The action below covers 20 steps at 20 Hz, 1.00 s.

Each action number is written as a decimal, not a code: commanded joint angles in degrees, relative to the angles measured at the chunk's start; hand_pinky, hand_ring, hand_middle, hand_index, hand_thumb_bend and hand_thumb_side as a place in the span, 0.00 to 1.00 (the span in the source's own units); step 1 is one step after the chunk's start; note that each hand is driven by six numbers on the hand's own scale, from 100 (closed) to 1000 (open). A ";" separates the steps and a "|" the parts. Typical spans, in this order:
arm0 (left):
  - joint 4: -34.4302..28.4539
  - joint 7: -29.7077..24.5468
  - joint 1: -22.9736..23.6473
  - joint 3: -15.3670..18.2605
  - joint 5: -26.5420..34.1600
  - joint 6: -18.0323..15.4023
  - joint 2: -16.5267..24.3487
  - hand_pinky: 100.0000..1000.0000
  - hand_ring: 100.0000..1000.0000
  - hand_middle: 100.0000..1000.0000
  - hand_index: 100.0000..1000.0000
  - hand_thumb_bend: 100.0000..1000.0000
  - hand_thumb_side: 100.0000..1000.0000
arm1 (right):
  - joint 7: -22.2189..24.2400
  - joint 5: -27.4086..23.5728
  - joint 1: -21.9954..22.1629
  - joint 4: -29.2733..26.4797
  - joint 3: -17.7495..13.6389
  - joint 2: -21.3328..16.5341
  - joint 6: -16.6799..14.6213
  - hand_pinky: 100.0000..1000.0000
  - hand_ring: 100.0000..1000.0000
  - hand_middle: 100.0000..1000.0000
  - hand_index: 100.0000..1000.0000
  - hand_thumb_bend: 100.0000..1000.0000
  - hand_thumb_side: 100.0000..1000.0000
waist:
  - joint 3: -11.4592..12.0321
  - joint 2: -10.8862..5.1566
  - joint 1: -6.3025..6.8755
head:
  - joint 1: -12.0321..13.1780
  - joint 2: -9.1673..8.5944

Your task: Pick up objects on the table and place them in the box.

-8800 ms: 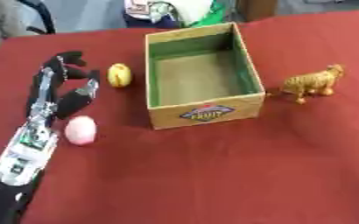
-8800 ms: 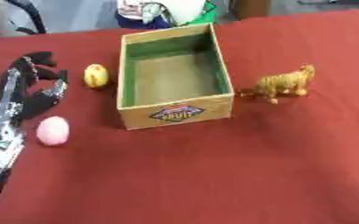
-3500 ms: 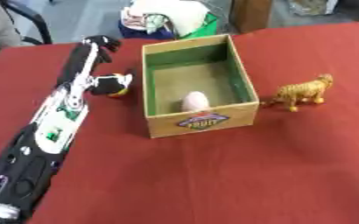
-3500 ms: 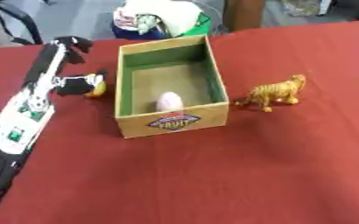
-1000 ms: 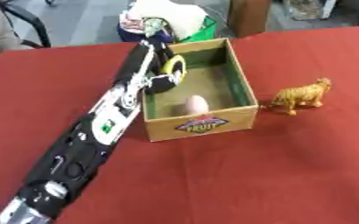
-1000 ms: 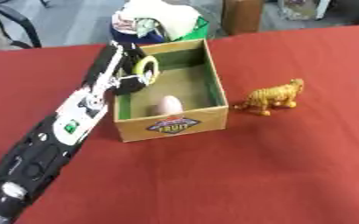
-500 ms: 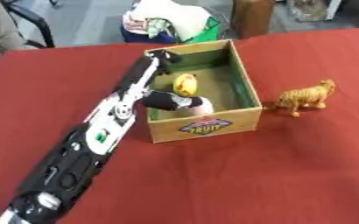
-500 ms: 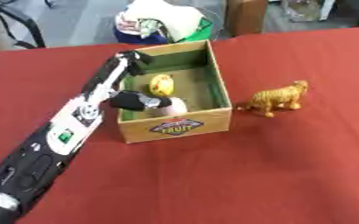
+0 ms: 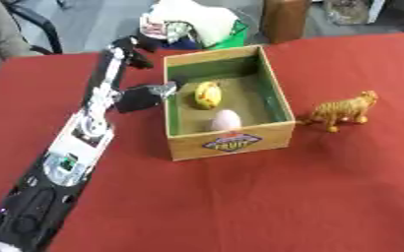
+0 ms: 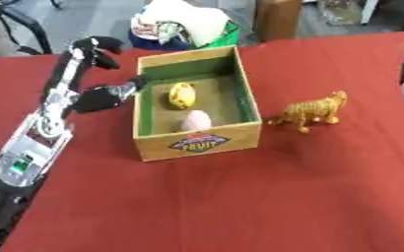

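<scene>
Box (image 9: 231, 142) holds yellow piece (image 9: 207, 94) and pink egg (image 9: 226, 119), tiger (image 9: 343, 110) stands clear off its right wall, left hand (image 9: 129, 49) empty, fingers loosely spread beside the left rim.

We see a matt cardboard box (image 9: 227, 142) with a glossy printed label, on red cloth covering the table (image 9: 240, 202), and a smooth plastic-looking tiger (image 9: 342, 110) to its right
</scene>
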 commanded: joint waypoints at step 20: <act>-3.68 4.10 5.15 3.60 4.67 -0.70 -0.36 0.59 0.48 0.52 0.71 0.45 0.14 | 10.36 21.91 -11.63 17.45 8.10 2.52 -11.72 0.61 0.79 0.77 0.84 0.22 0.00 | 2.69 -0.97 -0.50 | -3.23 -0.52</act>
